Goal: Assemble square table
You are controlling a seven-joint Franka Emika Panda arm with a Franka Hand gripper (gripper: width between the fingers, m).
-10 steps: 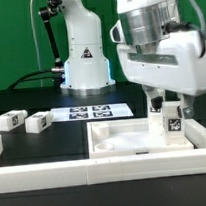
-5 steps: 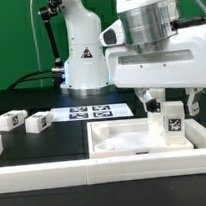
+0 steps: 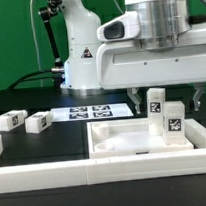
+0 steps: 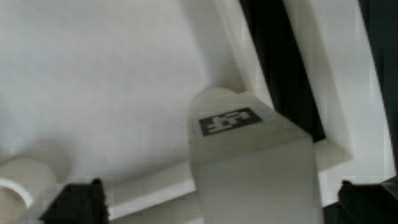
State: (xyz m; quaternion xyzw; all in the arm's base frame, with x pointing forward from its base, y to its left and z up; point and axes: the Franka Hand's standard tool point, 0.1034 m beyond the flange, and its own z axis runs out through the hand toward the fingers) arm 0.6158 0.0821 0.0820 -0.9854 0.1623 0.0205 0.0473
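Note:
The square table's white slab [image 3: 119, 142] lies with its recessed side up, on the exterior view's right. Two white tagged legs stand upright in it, one in front [image 3: 173, 120] and one just behind [image 3: 156, 101]. My gripper [image 3: 168, 96] hangs open around the back leg, its dark fingertips [image 3: 138, 97] wide apart and clear of it. In the wrist view that tagged leg [image 4: 231, 150] rises between the two fingers [image 4: 75, 200] without touching either, and the slab [image 4: 107, 70] lies below. My gripper [image 4: 219, 206] holds nothing.
Two loose tagged legs [image 3: 7, 121] [image 3: 37, 121] lie on the black surface at the exterior view's left. The marker board [image 3: 97, 112] lies to the right of them. A long white rail [image 3: 57, 175] borders the front. The arm's white base [image 3: 84, 57] stands at the back.
My gripper has turned in place around the back leg, which stays standing in the slab. The fingers stay spread wide.

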